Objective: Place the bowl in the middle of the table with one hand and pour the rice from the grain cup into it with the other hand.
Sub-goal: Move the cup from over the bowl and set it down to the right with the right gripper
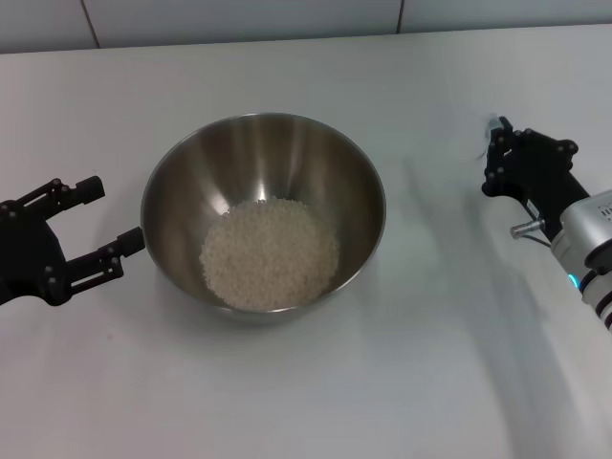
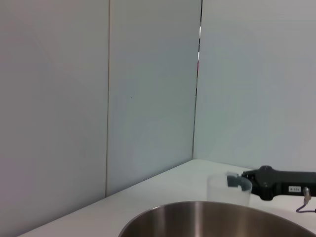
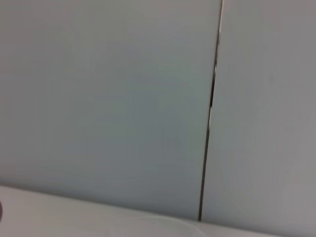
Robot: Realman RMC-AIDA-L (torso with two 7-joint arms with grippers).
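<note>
Rice (image 1: 270,253) covers the bottom of the bowl (image 1: 258,143). Left gripper (image 1: 91,225), jaws wide, could nudge it; right gripper (image 1: 499,153) grips the cup (image 2: 228,190), which may tip.

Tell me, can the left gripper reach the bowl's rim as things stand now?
Probably yes. The left gripper is open beside the bowl, its fingers pointing at the rim, with only bare table between them. The right gripper stays far off on the other side.
</note>
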